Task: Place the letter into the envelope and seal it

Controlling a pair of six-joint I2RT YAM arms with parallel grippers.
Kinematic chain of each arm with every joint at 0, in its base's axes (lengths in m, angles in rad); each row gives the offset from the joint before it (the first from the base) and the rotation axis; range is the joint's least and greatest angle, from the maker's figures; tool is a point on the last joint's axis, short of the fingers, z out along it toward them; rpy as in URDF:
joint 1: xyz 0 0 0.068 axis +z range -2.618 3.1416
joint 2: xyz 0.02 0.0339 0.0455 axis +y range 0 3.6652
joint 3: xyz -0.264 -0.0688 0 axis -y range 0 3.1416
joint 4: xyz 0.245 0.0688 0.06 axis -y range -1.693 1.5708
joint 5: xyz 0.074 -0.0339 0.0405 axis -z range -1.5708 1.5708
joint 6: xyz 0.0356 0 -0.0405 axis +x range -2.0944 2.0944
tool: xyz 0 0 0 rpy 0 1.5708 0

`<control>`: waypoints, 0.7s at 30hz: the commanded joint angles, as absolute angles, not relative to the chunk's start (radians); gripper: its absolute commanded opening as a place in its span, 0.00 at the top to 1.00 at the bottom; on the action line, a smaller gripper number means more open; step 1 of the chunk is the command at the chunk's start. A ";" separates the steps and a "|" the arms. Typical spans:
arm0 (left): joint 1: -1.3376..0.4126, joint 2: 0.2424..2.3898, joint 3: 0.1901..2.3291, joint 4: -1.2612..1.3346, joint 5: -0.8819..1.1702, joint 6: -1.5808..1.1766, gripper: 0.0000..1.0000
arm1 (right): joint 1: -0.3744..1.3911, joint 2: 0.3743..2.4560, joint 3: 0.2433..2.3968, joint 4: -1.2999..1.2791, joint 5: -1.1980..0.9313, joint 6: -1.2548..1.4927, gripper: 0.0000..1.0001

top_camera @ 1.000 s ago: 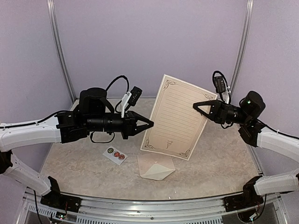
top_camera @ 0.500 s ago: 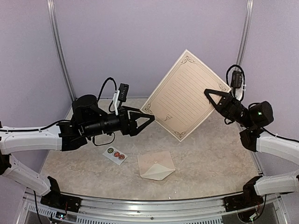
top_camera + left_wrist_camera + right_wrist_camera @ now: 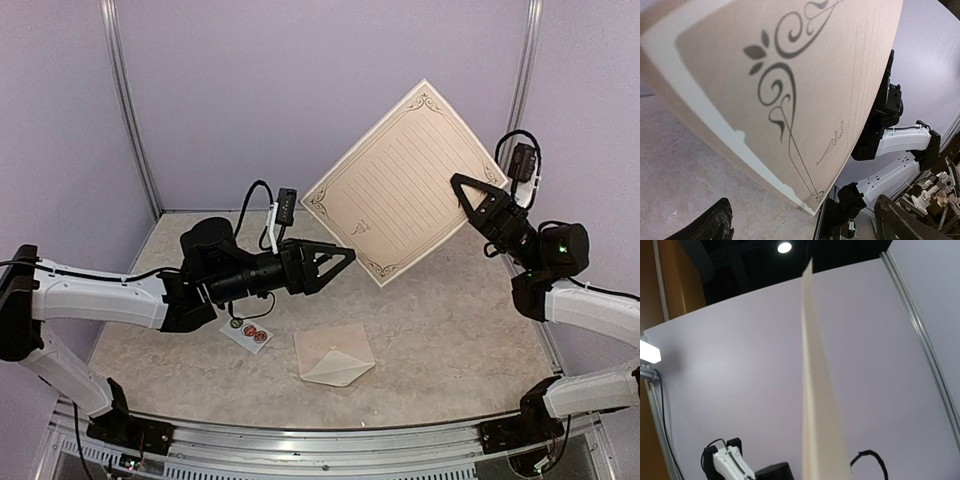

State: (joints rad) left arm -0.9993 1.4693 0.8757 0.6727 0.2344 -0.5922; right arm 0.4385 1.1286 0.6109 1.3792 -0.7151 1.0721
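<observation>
On the left, the left gripper (image 3: 336, 266) hangs above the table (image 3: 470, 330) with its jaws spread wide and nothing in them, pointing at the lower-left edge of the letter (image 3: 405, 180). Below it lies a small sticker strip (image 3: 246, 333), and just right of that the envelope (image 3: 334, 357) rests flat on the table, well under the sheet. The letter is in the air, tilted corner-down like a diamond, printed face toward the top camera. At its right edge the right gripper (image 3: 470, 194) is clamped on the paper (the right wrist view sees the sheet nearly edge-on).

The step looks like a second grip on the sheet, probably for folding, since it is larger than the envelope. The left fingers should straddle the edge squarely and close only once paper lies between them, while the right hand holds firm, so the sheet neither buckles nor swings.
</observation>
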 commanded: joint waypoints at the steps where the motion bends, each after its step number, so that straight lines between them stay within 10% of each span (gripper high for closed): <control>1: -1.007 1.487 0.901 0.864 0.286 -0.649 0.14 | 0.450 1.122 0.613 1.431 -0.687 1.085 1.00; 17: -1.005 1.538 0.879 1.003 0.225 -0.737 0.97 | 0.452 1.009 0.530 1.134 -0.562 0.877 1.00; 21: -0.987 1.511 0.881 0.897 0.219 -0.708 1.00 | 0.450 0.931 0.528 0.982 -0.510 0.789 0.93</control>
